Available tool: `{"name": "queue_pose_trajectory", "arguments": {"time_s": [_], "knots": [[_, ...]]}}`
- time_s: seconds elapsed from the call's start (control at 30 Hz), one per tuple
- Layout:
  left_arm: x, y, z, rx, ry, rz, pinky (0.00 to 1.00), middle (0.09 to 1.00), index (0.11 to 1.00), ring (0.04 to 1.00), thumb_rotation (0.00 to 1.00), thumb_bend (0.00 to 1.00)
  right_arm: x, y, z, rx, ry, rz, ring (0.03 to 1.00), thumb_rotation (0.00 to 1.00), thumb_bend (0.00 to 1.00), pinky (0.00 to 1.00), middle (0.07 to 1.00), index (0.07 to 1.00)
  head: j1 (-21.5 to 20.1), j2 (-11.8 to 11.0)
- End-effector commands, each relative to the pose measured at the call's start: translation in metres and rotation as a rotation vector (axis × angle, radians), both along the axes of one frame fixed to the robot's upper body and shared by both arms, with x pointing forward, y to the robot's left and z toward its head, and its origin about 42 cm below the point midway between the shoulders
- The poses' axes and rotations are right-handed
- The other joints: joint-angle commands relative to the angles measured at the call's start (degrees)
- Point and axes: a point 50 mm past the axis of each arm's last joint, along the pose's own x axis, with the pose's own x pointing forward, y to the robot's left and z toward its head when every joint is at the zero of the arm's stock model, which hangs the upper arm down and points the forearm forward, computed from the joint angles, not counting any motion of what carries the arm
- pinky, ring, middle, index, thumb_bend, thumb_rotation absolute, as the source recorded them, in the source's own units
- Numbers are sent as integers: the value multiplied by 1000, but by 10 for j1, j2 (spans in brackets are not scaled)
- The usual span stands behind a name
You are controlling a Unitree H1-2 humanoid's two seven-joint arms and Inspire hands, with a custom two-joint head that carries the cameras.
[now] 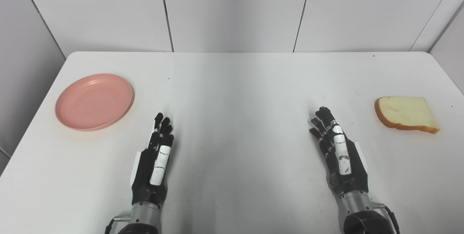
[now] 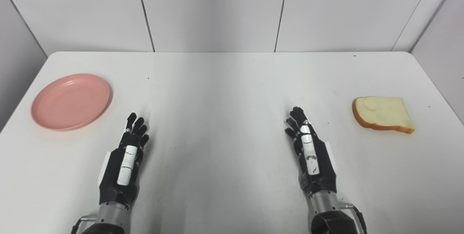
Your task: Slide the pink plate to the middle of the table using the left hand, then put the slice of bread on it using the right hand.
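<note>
A pink plate (image 1: 93, 101) lies empty at the left side of the white table (image 1: 239, 92). A slice of bread (image 1: 406, 113) with a brown crust lies flat at the right side. My left hand (image 1: 156, 158) is open, fingers stretched forward, low over the table to the right of and nearer than the plate, apart from it. My right hand (image 1: 337, 150) is open, fingers stretched forward, left of and nearer than the bread, apart from it. Both hands hold nothing.
White wall panels (image 1: 232, 9) stand close behind the table's far edge and along both sides. The table's left edge runs close by the plate, and the right edge close by the bread.
</note>
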Motion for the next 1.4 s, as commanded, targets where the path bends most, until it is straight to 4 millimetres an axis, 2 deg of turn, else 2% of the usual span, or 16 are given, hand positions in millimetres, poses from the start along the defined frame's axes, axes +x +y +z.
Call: {"name": "queue_pose_trajectory", "arguments": {"time_s": [0.0, 0.23, 0.5, 0.63, 1.0, 1.1, 1.17, 1.27, 1.37], "knots": [[2, -11, 0, -10, -30, -9, 1000, 1000, 1000, 1000, 834, 791, -6, -11, -20, 10, 47, -18, 924, 842, 775, 920, 929, 890, 10, -12], [4, -22, -13, -11, -42, -3, 1000, 1000, 1000, 1000, 831, 733, -5, -24, -34, 13, 51, -12, 924, 857, 744, 923, 931, 899, 50, -53], [7, -33, -25, -1, -57, -12, 1000, 1000, 1000, 1000, 847, 669, -2, -34, -46, 12, 61, -3, 934, 912, 711, 939, 946, 923, 82, -81], [8, -35, -30, 1, -55, -12, 1000, 1000, 1000, 1000, 846, 686, -1, -35, -49, 6, 69, 4, 949, 968, 691, 975, 961, 942, 85, -91], [8, -29, -36, 13, -69, 2, 1000, 1000, 1000, 1000, 867, 686, 0, -27, -55, -2, 79, 12, 948, 999, 668, 989, 960, 942, 77, -114], [8, -23, -31, 6, -87, 17, 1000, 1000, 1000, 999, 846, 715, -1, -24, -57, 7, 81, 10, 948, 1000, 663, 986, 957, 936, 71, -115], [11, -18, -20, -19, -113, 29, 1000, 1000, 1000, 997, 842, 764, -1, -21, -57, 19, 83, 1, 939, 981, 669, 972, 943, 921, 65, -116], [25, -8, 8, -57, -186, 51, 999, 987, 1000, 981, 824, 848, -2, -18, -58, 20, 82, 3, 926, 960, 690, 957, 931, 908, 56, -118], [38, 3, 28, -66, -236, 60, 983, 980, 1000, 972, 810, 878, -2, -14, -59, 21, 80, 3, 917, 947, 691, 947, 923, 899, 48, -120]]}}
